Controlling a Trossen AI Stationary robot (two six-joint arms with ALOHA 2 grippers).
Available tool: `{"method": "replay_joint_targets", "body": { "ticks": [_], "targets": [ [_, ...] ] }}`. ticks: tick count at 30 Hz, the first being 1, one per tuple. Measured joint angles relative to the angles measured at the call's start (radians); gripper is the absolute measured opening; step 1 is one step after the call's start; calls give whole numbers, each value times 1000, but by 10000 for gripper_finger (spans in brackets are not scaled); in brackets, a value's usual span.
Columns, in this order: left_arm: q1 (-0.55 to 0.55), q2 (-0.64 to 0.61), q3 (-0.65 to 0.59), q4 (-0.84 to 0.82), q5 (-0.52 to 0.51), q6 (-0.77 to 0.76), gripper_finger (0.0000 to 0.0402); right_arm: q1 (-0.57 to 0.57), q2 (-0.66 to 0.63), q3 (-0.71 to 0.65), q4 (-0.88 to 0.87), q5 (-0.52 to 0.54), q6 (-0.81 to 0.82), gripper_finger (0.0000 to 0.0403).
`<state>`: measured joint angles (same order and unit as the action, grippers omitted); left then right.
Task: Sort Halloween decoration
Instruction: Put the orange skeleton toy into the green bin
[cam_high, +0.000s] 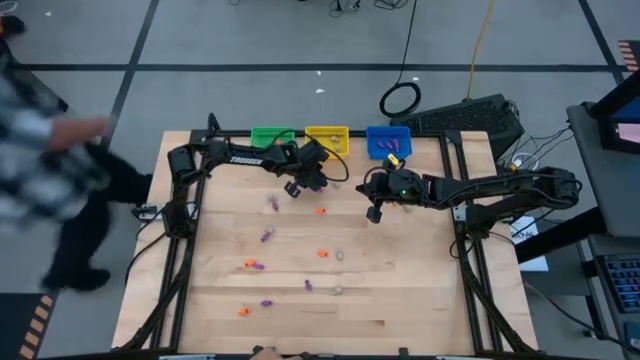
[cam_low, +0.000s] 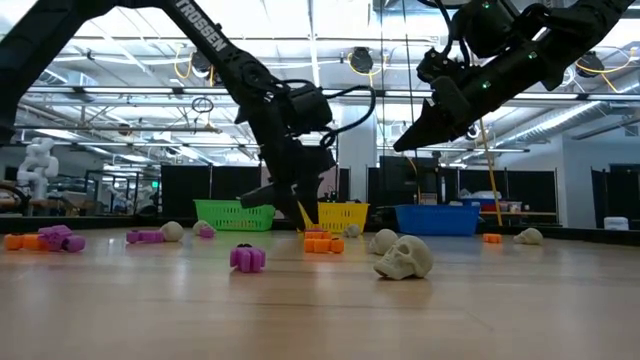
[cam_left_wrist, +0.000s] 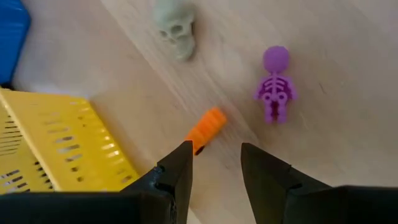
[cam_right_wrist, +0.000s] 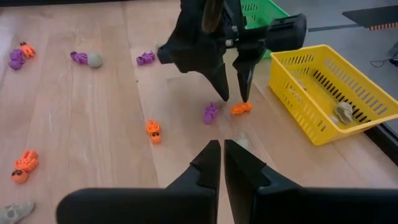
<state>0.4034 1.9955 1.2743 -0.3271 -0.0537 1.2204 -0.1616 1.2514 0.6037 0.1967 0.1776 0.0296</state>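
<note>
Left claw (cam_right_wrist: 231, 93) low over the table (cam_high: 420, 300) near the yellow basket (cam_high: 327, 136), fingers parted, nothing between them. Just ahead of its tips: a small orange piece (cam_left_wrist: 206, 129) lying on the wood, not touched. Beside that, a purple skeleton figure (cam_left_wrist: 274, 84) flat on its back; a pale skull (cam_left_wrist: 176, 32) a little farther on.

Right claw (cam_right_wrist: 220, 163) raised above the table in front of the blue basket (cam_high: 388, 141), fingers clenched together, empty.

Rest of the Halloween decoration scattered over the middle and near part of the table: orange and purple bits, some close together, a few pale ones among them. Low view: pale skull (cam_low: 404, 257) nearest, purple piece (cam_low: 247, 258) to its side. Blue basket with purple pieces inside; yellow basket with a pale piece inside. Green basket (cam_high: 272, 135) at the row's left end, contents not discernible.

Person blurred at the table's left edge.
</note>
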Motion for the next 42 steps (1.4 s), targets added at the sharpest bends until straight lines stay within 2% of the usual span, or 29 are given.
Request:
{"method": "replay_joint_targets", "body": {
  "ticks": [17, 28, 32, 38, 42],
  "targets": [
    [-8, 17, -1, 27, -21, 196, 132, 0, 0, 0, 3, 0, -31, 9],
    [-8, 17, 0, 41, 3, 203, 128, 0, 0, 0, 9, 0, -42, 9],
    [-11, 16, 0, 36, 21, 209, 96, 0, 0, 0, 9, 0, -42, 9],
    [-27, 15, 1, 34, 20, 209, 15, 0, 0, 0, 9, 0, -42, 9],
    [-37, 14, 1, 33, 0, 207, 6, 0, 0, 0, 9, 0, -41, 8]
  ]
}}
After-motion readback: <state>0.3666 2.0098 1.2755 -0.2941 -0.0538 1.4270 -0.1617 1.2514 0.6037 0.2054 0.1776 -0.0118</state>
